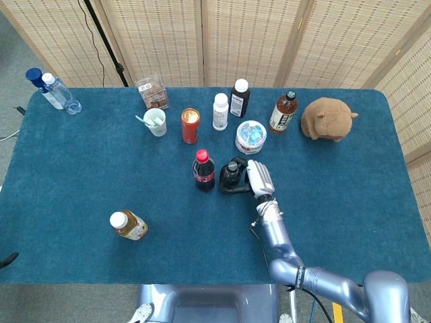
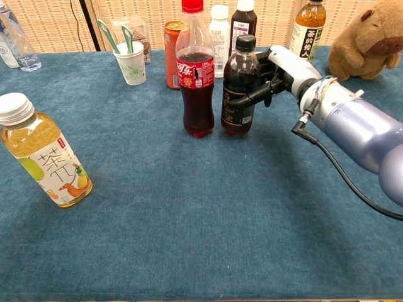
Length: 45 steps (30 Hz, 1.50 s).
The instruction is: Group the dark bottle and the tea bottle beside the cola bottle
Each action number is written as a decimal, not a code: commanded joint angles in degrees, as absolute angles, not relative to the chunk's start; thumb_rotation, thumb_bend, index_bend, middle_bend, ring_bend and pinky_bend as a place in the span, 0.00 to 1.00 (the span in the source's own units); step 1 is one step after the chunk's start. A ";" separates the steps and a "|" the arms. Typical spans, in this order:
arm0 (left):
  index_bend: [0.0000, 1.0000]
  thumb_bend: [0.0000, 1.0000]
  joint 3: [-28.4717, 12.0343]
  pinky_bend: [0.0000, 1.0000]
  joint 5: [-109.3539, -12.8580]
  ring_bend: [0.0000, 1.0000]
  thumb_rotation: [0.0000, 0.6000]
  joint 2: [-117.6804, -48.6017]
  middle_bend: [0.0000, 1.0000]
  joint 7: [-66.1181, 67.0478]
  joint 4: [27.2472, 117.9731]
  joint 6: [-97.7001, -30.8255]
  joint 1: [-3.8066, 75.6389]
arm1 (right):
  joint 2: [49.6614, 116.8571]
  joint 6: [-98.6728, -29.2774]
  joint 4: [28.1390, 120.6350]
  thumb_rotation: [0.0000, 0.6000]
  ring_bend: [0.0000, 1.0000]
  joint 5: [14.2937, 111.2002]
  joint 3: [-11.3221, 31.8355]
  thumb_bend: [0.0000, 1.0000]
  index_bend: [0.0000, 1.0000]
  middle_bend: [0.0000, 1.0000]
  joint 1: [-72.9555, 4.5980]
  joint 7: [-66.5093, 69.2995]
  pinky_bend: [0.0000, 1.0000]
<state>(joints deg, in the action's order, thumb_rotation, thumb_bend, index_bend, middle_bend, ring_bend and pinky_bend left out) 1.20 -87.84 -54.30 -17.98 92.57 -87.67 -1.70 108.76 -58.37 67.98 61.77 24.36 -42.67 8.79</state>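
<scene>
The cola bottle (image 1: 203,171) (image 2: 196,75) with a red cap stands upright mid-table. Just to its right stands the dark bottle (image 1: 231,176) (image 2: 238,88), black cap up, and my right hand (image 1: 254,179) (image 2: 281,67) grips it from the right, fingers around its body. The two bottles stand close side by side; whether they touch I cannot tell. The tea bottle (image 1: 128,225) (image 2: 44,154), yellow liquid with a white cap, stands alone near the front left. Only a fingertip of my left hand shows, at the left edge of the head view.
Along the back stand a paper cup (image 1: 155,122), an orange can (image 1: 190,125), a white bottle (image 1: 220,111), a dark medicine bottle (image 1: 239,97), a round tin (image 1: 250,136), a brown tea bottle (image 1: 283,112) and a plush toy (image 1: 327,118). A water bottle (image 1: 57,92) stands far left.
</scene>
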 commanded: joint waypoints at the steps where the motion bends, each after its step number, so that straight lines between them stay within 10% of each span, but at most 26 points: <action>1: 0.00 0.02 1.16 0.00 -87.79 0.00 1.00 -54.21 0.00 -18.09 92.55 -87.69 -1.70 | 109.07 -58.41 67.52 1.00 0.70 61.74 24.44 0.36 0.63 0.66 -42.82 9.23 0.63; 10: 0.00 0.02 1.05 0.00 -87.54 0.00 1.00 -54.02 0.00 -19.27 92.31 -87.83 -1.84 | 109.52 -58.11 65.93 1.00 0.67 62.83 23.71 0.32 0.62 0.65 -43.11 9.89 0.62; 16: 0.00 0.02 1.10 0.00 -87.69 0.00 1.00 -53.84 0.00 -20.22 92.03 -88.07 -1.99 | 107.53 -55.34 66.66 1.00 0.42 64.69 21.60 0.01 0.36 0.35 -43.11 10.72 0.45; 45: 0.00 0.02 1.36 0.00 -88.62 0.00 1.00 -53.64 0.00 -22.67 91.07 -89.38 -2.65 | 102.84 -59.05 75.22 1.00 0.24 67.84 18.99 0.00 0.13 0.10 -41.36 4.56 0.29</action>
